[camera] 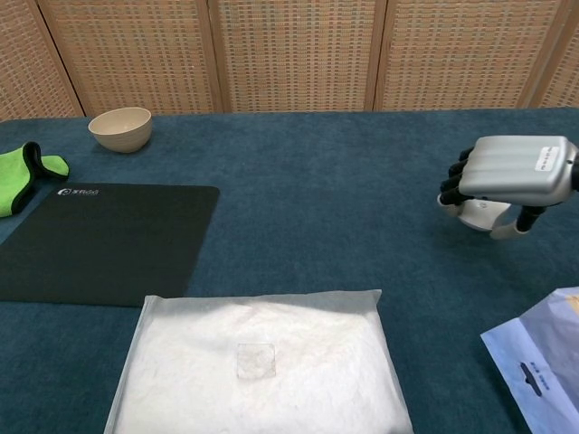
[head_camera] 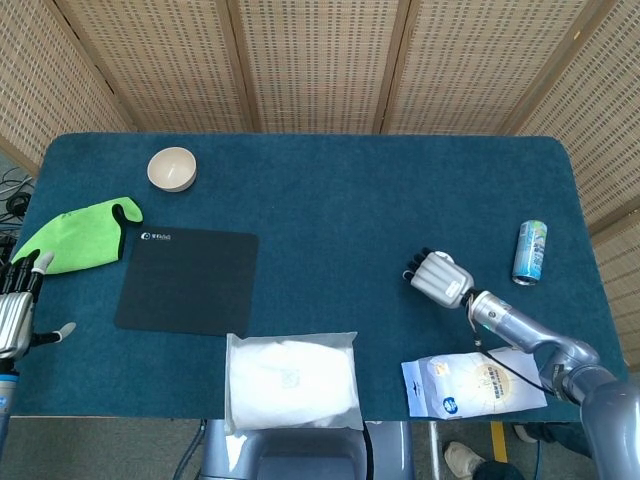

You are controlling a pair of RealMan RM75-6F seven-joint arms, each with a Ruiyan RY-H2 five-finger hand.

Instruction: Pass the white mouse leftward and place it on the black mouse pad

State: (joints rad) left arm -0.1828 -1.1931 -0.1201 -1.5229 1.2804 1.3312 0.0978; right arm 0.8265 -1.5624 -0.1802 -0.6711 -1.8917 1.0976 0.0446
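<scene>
My right hand (head_camera: 438, 278) (camera: 507, 172) grips the white mouse (camera: 478, 215) from above, fingers curled around its sides, at the right of the table. In the chest view the mouse shows under the palm; the head view hides it beneath the hand. Whether it is clear of the cloth I cannot tell. The black mouse pad (head_camera: 188, 280) (camera: 99, 240) lies flat at the left with nothing on it, far from the mouse. At the table's left edge my left hand (head_camera: 15, 315) hangs with fingers apart, holding nothing.
A beige bowl (head_camera: 172, 168) (camera: 120, 128) and a green cloth (head_camera: 75, 235) (camera: 18, 176) sit beyond the pad. A white bag (head_camera: 292, 380) (camera: 262, 362) lies at the front centre. A can (head_camera: 530, 252) stands right of my hand, and a blue-white pouch (head_camera: 475, 382) (camera: 543, 353) lies at the front right.
</scene>
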